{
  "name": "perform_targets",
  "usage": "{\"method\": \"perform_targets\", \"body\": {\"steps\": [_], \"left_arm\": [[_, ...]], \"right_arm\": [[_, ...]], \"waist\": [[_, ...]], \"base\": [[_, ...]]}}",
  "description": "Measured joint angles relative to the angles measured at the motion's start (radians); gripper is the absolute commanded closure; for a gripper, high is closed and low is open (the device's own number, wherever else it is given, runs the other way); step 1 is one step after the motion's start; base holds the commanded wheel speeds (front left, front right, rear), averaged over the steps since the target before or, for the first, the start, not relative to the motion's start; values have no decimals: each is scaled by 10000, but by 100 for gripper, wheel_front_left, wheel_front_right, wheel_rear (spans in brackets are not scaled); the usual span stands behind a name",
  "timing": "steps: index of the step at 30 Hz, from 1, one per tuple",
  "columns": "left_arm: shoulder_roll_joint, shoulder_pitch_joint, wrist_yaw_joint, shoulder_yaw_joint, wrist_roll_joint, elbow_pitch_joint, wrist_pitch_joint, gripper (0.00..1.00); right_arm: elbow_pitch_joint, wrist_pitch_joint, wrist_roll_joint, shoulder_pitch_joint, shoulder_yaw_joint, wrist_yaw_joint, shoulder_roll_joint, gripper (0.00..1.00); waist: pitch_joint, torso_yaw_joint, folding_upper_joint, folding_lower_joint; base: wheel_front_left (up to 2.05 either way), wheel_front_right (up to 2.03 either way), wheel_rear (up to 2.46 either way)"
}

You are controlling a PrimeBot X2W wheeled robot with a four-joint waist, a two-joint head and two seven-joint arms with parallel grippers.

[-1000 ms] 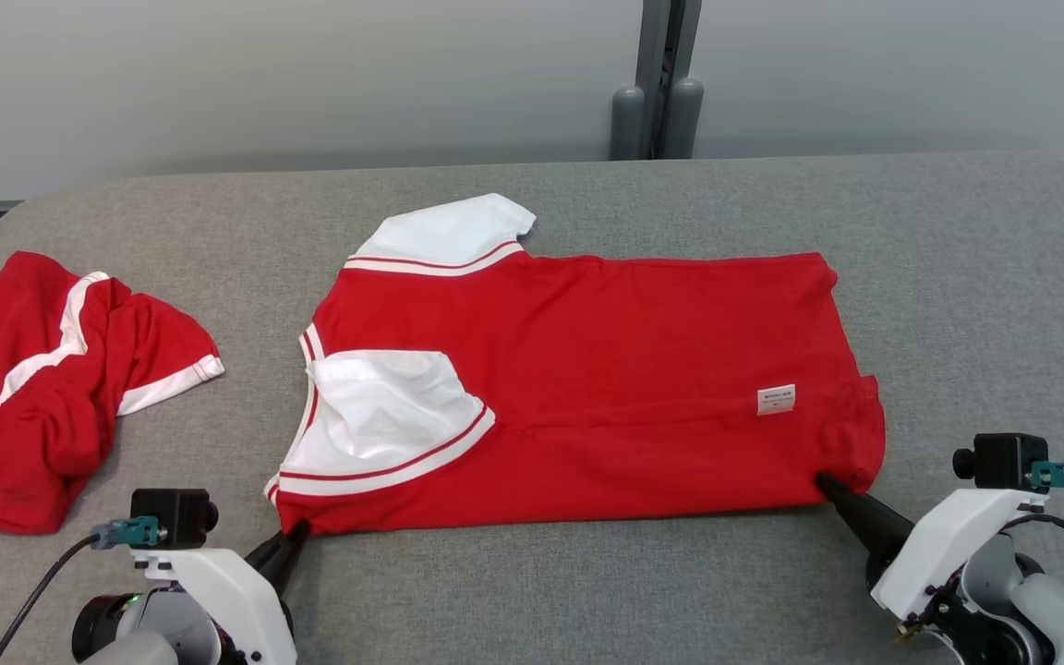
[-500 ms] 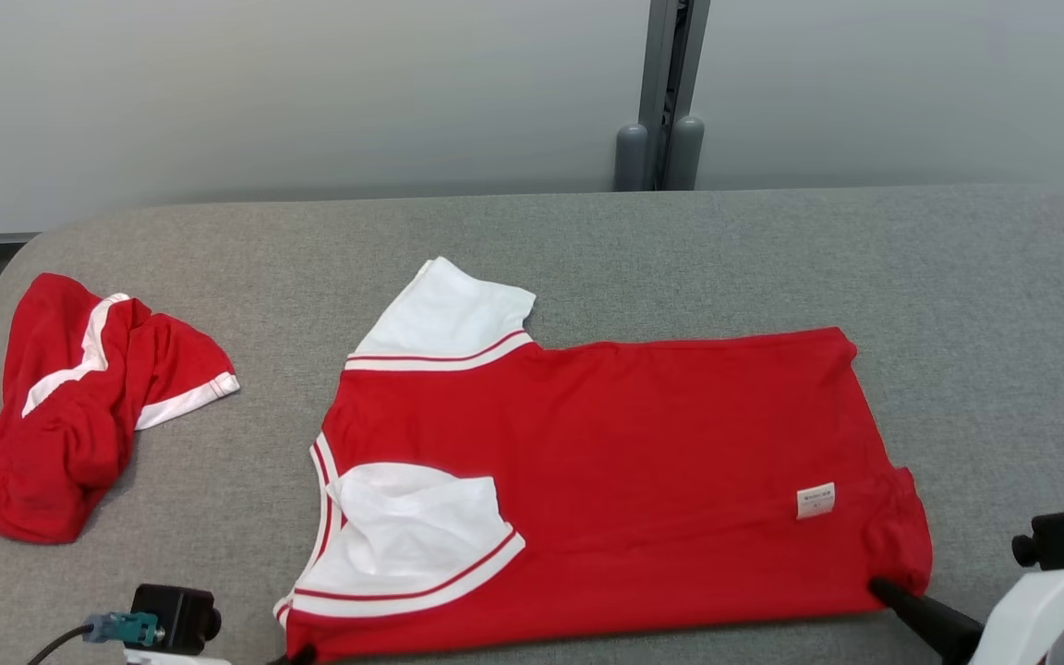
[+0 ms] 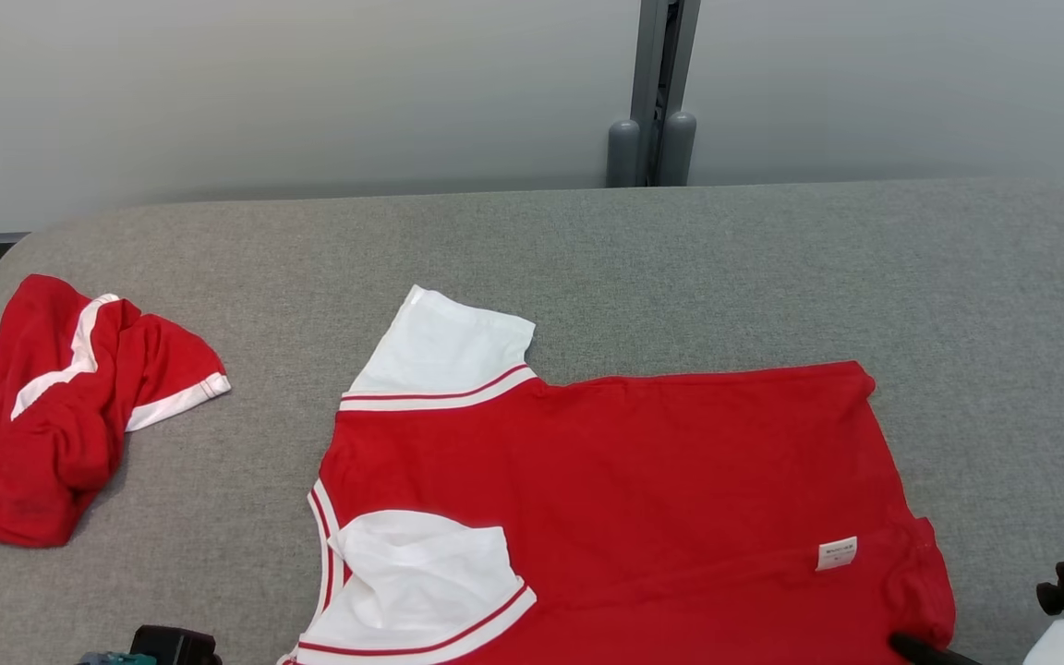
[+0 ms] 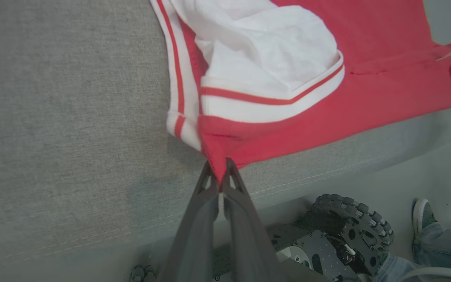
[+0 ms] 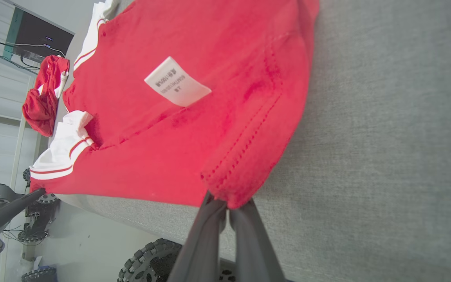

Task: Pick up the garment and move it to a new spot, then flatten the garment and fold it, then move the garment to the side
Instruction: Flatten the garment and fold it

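left gripper [image 4: 219, 172] and right gripper [image 5: 227, 203] pinch tight the near corners of the flat red white-sleeved jersey [image 3: 606, 499], a crumpled red cloth [image 3: 61, 416] lying apart at nine o'clock.

Grey fabric-covered table [image 3: 587, 249], corners rounded. Crumpled red garment with white stripes [image 3: 52, 434], lying near the table's left end. Pale wall [image 3: 264, 92] behind. Grey upright post [image 3: 657, 83] against the wall, with two short grey cylinders [image 3: 624, 152] at its foot. Person's shoe [image 4: 421, 213] and jeans leg [image 4: 441, 250] on the floor below the table's edge. Dark screen [image 5: 39, 37] in the background.
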Motion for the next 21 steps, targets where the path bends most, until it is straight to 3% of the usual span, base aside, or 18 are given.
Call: {"method": "perform_targets", "body": {"steps": [3,4,5,6,7,21], "left_arm": [[-2,-8,42,8,0,-33,44,100],[-2,-9,46,6,-2,-23,88,100],[-4,-9,48,-2,-25,-10,102,92],[-8,-9,48,-6,-75,4,159,55],[-15,-8,58,-8,-79,15,176,0],[157,-37,391,100,52,-115,56,0]], "right_arm": [[-13,211,-88,38,-169,0,104,100],[10,288,-90,87,-242,0,144,85],[58,364,-102,154,-326,0,180,51],[115,433,-127,198,-407,0,213,0],[171,483,-161,209,-470,0,245,0],[46,1091,-894,723,-2107,0,694,0]], "waist": [[45,-9,0,0],[53,-9,0,0],[55,-9,0,0],[56,-10,0,0],[57,-9,0,0],[19,-48,0,0]], "base": [[0,0,0],[0,0,0],[0,0,0],[0,0,0],[0,0,0],[0,0,0]]}}
